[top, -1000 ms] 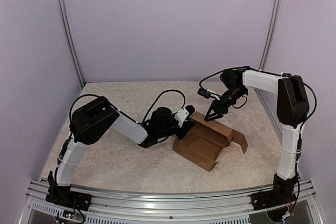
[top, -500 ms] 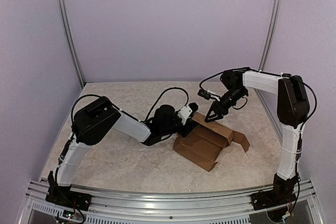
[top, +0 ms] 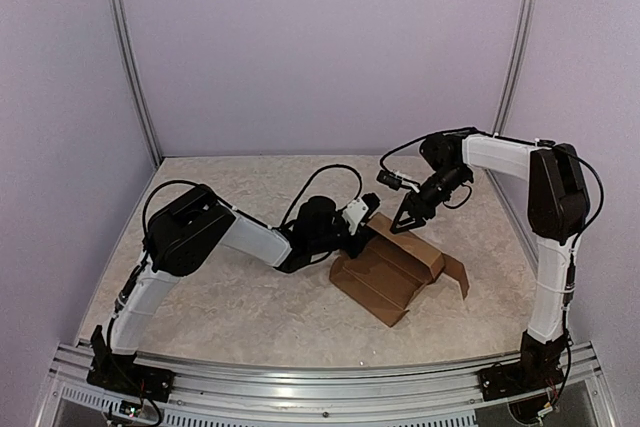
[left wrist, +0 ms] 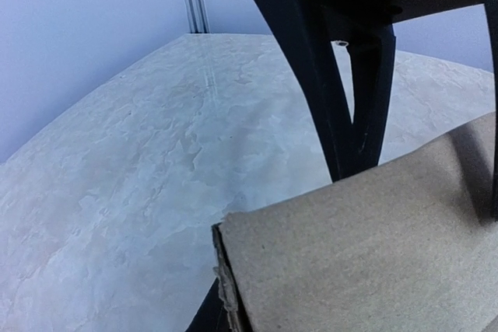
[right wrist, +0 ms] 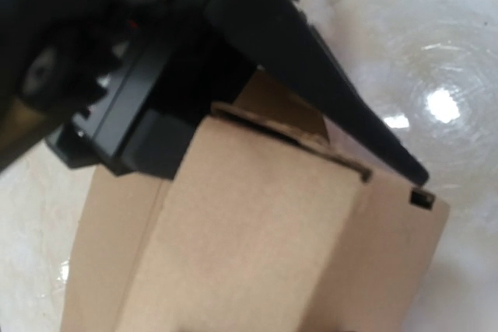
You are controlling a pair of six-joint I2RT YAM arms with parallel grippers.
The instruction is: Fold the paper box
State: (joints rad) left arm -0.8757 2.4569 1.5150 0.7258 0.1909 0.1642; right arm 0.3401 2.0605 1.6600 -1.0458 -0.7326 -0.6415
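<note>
Working the paper box (top: 392, 269) right of centre: walls half raised, right flap (top: 458, 273) splayed, nothing tucked. My left gripper (top: 371, 219) and right gripper (top: 401, 226) meet its far edge; whether either pinches, I can't tell

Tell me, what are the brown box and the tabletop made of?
The box looks like brown cardboard: matte, with a rough fibrous cut edge. The tabletop looks like pale veined stone or printed laminate, glossy enough to mirror a light.
</note>
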